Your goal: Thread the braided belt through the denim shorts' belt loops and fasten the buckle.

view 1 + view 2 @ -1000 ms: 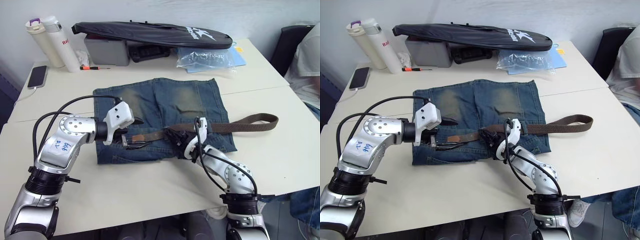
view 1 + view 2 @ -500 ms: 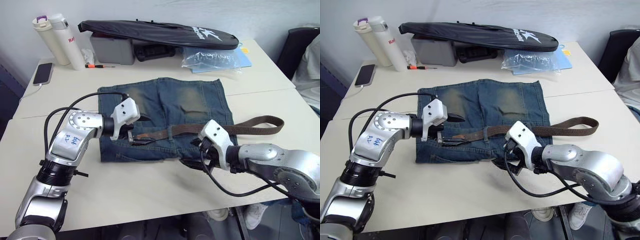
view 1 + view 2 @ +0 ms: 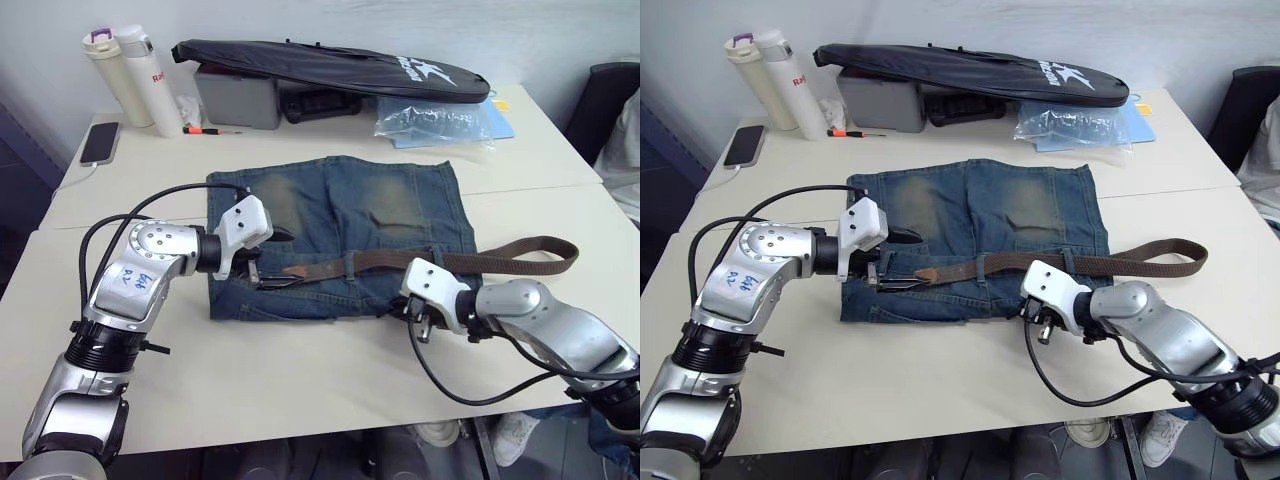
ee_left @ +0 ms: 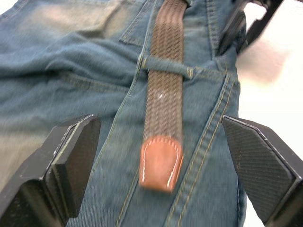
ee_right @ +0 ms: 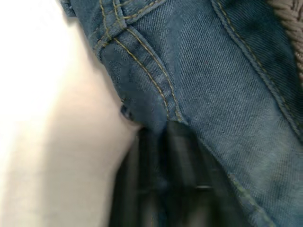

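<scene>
The denim shorts [image 3: 340, 225] lie flat on the white table. The braided belt [image 3: 470, 262] runs along the waistband and trails off to the right. It passes under a belt loop [image 4: 165, 66], and another belt loop [image 3: 348, 266] shows mid-waistband. Its tan leather tip [image 4: 161, 163] lies between the wide-apart fingers [image 4: 61, 165] of my open left gripper [image 3: 260, 276], which holds nothing. My right gripper [image 3: 405, 306] is at the waistband's lower edge, right of centre, against the denim [image 5: 199, 80]. The buckle is hidden.
Along the table's far side are a long black zipped bag [image 3: 330, 65] on a grey box [image 3: 235, 100], two bottles [image 3: 130, 70], a phone [image 3: 100, 143] and a clear plastic bag [image 3: 440, 118]. A person's white sleeve [image 3: 628, 160] is at the right edge.
My right gripper has drawn back from the belt at mid-waistband to the shorts' lower edge further right. The left gripper stays at the belt tip. The camera has shifted.
</scene>
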You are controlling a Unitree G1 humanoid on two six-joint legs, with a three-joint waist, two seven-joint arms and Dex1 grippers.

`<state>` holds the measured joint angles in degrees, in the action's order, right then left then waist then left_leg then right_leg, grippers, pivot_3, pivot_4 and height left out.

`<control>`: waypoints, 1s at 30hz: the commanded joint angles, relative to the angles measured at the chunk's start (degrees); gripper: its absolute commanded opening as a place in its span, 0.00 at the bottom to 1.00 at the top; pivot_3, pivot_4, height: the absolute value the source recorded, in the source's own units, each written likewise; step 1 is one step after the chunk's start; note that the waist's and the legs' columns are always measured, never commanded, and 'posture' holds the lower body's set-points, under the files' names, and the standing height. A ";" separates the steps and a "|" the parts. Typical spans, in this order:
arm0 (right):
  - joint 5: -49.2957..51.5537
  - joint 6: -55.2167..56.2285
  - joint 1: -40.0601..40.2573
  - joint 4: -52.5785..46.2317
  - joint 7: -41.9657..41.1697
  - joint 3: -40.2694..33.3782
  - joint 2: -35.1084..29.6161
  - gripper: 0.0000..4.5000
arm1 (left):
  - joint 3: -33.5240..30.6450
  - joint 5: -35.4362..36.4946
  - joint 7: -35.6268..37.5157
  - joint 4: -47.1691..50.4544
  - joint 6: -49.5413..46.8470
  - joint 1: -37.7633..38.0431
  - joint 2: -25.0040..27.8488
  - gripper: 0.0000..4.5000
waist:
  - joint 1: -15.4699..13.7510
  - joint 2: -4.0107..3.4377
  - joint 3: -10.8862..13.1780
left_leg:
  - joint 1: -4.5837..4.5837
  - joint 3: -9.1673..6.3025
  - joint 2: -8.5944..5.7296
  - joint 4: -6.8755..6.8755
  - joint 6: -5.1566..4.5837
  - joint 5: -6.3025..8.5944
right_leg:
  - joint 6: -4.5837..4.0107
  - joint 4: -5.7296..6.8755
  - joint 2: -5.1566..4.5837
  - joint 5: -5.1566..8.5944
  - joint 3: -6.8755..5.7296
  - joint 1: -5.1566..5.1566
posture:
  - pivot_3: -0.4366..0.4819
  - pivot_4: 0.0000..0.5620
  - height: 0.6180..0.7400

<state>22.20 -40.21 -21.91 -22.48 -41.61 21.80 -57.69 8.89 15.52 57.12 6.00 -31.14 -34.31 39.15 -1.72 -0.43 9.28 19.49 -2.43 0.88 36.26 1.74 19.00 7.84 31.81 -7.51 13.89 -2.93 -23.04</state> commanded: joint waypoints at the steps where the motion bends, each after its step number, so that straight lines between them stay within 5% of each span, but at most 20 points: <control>1: -6.53 6.41 2.89 4.09 -4.66 -3.86 -7.40 0.04 | -1.52 0.77 -0.30 1.66 -0.70 0.09 0.29 1.00 | -0.18 -0.03 0.00 | 0.00 0.00 -0.04 0.00 0.02 0.01 | 0.00 0.00 -0.05 0.00 0.00 0.01 | 0.48 0.27 1.00; 6: -13.20 21.19 3.57 15.79 -11.92 -6.95 -16.19 0.04 | -1.01 0.56 -0.11 1.64 -1.89 0.18 0.61 1.00 | -0.12 -0.11 0.02 | 0.05 0.07 -0.11 0.13 0.13 0.10 | 0.06 -0.12 -0.09 -0.08 0.02 0.22 | 0.48 0.27 1.00; 11: -18.21 31.06 2.23 25.35 -15.09 -7.66 -15.14 0.04 | -0.28 1.29 -0.16 3.22 -3.25 0.35 -0.72 1.00 | 0.42 -0.11 0.03 | 0.01 0.12 -0.10 0.04 0.17 0.09 | 0.08 -0.24 -0.08 -0.09 0.02 0.26 | 0.48 0.27 1.00; 19: -16.62 30.13 5.12 22.84 -16.15 -14.43 -14.52 0.04 | 0.94 1.45 -0.05 3.95 -3.62 0.74 -2.86 1.00 | 0.16 -0.14 0.04 | -0.09 0.15 -0.05 0.04 0.46 -0.07 | 0.20 -0.19 -0.06 -0.14 0.03 0.28 | 0.48 0.27 1.00; 22: -14.76 27.05 8.44 18.54 -17.11 -18.64 -15.20 0.24 | 1.43 1.30 0.14 3.14 -3.03 0.32 -3.57 1.00 | 0.21 -0.14 0.04 | -0.07 0.14 -0.05 0.12 0.48 -0.08 | 0.20 -0.17 -0.06 -0.14 0.04 0.28 | 0.48 0.27 1.00; 27: -10.38 20.43 12.36 13.43 -20.57 -28.84 -17.90 0.76 | 2.02 1.07 0.86 1.91 -2.10 -0.22 -4.18 1.00 | 0.32 -0.15 0.03 | -0.11 0.15 -0.05 0.14 0.48 -0.08 | 0.21 -0.15 -0.06 -0.15 0.05 0.31 | 0.48 0.27 1.00; 30: -3.45 9.31 14.08 9.19 -24.87 -36.56 -19.39 0.90 | 2.01 0.87 1.40 0.67 -1.37 -0.75 -4.16 1.00 | 0.34 -0.15 0.03 | -0.13 0.15 -0.05 0.14 0.48 -0.08 | 0.22 -0.15 -0.06 -0.15 0.06 0.31 | 0.48 0.27 1.00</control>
<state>8.69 -16.02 -9.74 -5.91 -60.12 0.43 -72.87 11.25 16.38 57.29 8.05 -34.41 -33.34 34.90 -1.38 -0.58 9.32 19.36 -2.29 0.83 36.41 2.22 18.92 8.05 31.65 -7.57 13.73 -2.87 -22.73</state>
